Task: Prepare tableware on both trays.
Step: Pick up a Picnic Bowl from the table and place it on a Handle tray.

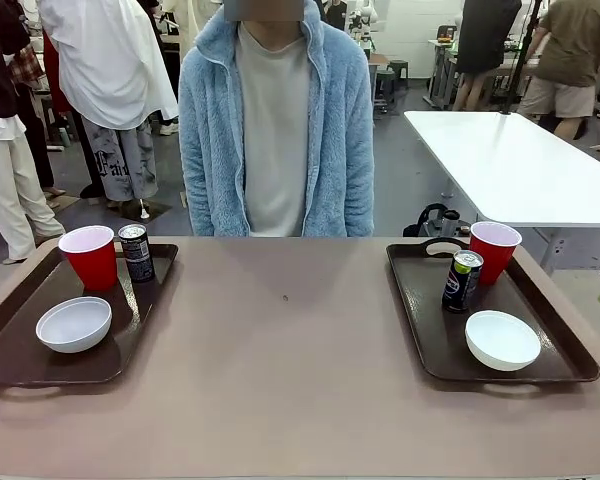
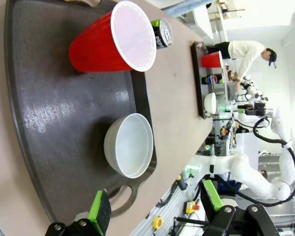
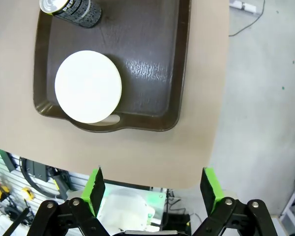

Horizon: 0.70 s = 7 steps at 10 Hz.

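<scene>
You have two dark brown trays with raised rims and rounded corners on the matte tan tabletop [image 1: 290, 370], one at each side of the person [image 1: 275, 120] in a fluffy blue jacket. On the left tray [image 1: 20, 360] a ribbed red cup [image 1: 89, 257] stands at the far edge with a slim dark can [image 1: 135, 252] just beside it, and a smooth white bowl [image 1: 74, 324] sits nearer you. On the right tray [image 1: 430, 345] another red cup [image 1: 494, 251] stands at the far edge, a can [image 1: 462, 280] just in front of it, a bowl [image 1: 502, 340] nearest.

The left end effector [image 2: 155, 209] is released, green pads wide apart above its tray's handle. The right end effector [image 3: 154, 189] is likewise spread, off the tabletop's near edge. The print on both cans is too small to read.
</scene>
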Tool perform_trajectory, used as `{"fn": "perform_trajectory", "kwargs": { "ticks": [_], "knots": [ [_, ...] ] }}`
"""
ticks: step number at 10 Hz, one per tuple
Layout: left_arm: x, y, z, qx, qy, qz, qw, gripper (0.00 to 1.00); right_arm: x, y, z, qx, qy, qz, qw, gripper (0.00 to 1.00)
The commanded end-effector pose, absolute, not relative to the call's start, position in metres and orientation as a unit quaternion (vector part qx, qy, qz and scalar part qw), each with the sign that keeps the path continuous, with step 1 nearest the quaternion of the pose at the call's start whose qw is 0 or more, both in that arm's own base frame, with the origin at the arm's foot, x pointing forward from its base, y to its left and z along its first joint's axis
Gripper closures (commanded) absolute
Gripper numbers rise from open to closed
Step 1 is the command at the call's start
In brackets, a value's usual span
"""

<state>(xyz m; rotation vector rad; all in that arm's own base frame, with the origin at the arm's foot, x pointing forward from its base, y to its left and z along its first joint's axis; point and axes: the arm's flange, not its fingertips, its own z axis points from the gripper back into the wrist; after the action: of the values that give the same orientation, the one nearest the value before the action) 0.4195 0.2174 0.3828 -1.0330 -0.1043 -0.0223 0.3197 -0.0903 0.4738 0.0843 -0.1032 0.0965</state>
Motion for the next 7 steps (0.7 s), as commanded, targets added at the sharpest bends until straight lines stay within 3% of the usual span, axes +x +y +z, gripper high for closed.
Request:
{"fn": "perform_trajectory", "kwargs": {
  "ticks": [1, 6, 7],
  "knots": [
    [0.4163, 0.2175, 0.3842, -0.489, -0.051, -0.014, 0.871, 0.03, 0.3235, -0.0895, 0.4727, 0.036, -0.056, 0.048, 0.997, 0.0],
    [0.4163, 0.2175, 0.3842, -0.489, -0.051, -0.014, 0.871, 0.03, 0.3235, -0.0895, 0.4727, 0.036, -0.056, 0.048, 0.997, 0.0],
    [0.4163, 0.2175, 0.3842, -0.489, -0.051, -0.014, 0.871, 0.03, 0.3197, -0.0903, 0.4738, 0.042, -0.052, 0.048, 0.997, 0.05]
  ]
}}
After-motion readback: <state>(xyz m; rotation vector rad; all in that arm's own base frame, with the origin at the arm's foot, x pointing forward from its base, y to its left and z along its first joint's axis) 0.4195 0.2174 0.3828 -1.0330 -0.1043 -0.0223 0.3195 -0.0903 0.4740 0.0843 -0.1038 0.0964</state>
